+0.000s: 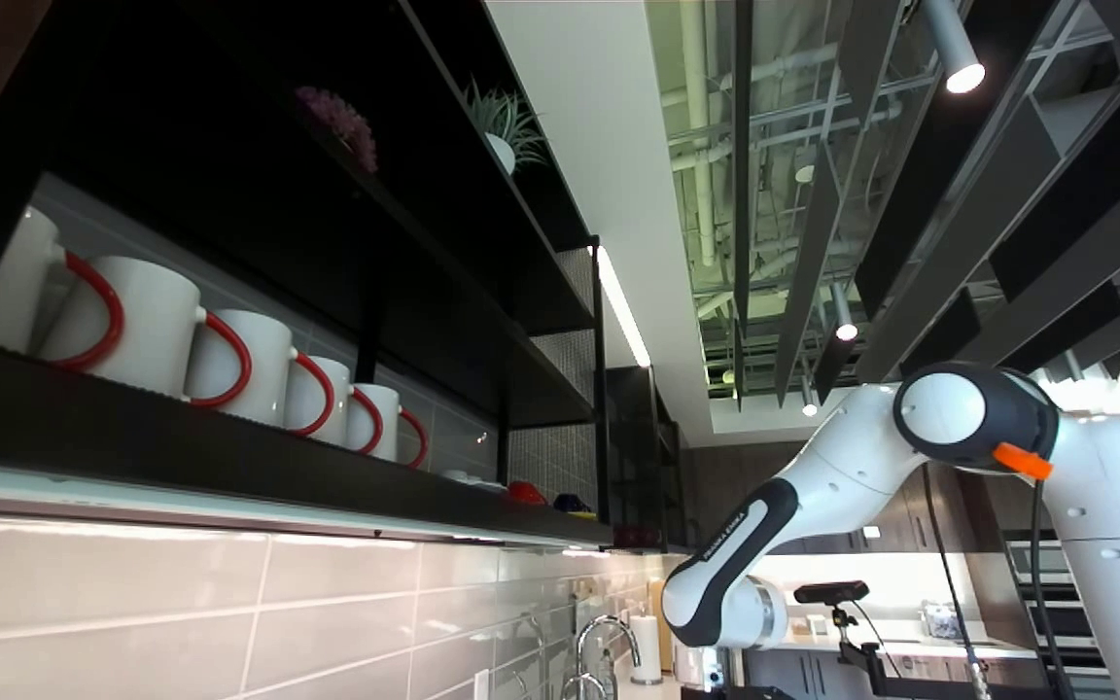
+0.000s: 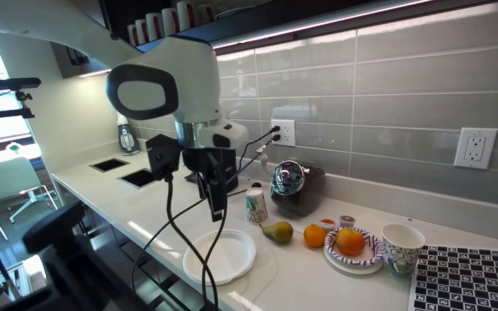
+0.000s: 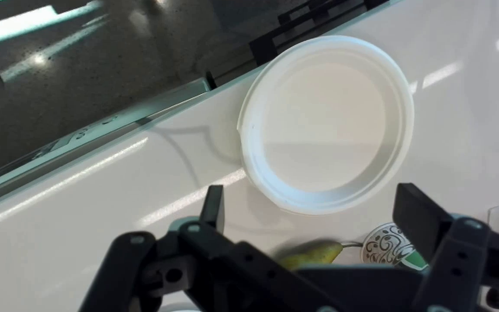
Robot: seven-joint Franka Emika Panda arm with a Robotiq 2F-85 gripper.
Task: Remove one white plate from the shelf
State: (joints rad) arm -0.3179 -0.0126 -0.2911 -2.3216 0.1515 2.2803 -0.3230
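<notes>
1. Jaws spread wide and gripping nothing, pointing down over the desk [image 2: 318, 280].
2. Below them, apart, a rimmed plate [image 3: 325, 130] lies flat near the desk's edge.
3. Near it are a pear [image 2: 278, 232] and a patterned cup [image 2: 256, 207].
4. Up on the black shelf [image 1: 229, 452], beside the red-handled mugs [image 1: 159, 321], sits a white plate [image 1: 464, 477], nearly edge-on (from here I can barely make out its shape).

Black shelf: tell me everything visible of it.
The shelf is long, black and open-fronted, with several tiers and slim uprights; material unclear. It runs along the tiled wall, a light strip under its lowest tier. Red-handled white mugs line that tier; pink flowers and a spiky plant show higher. Both exterior views crop it.
</notes>
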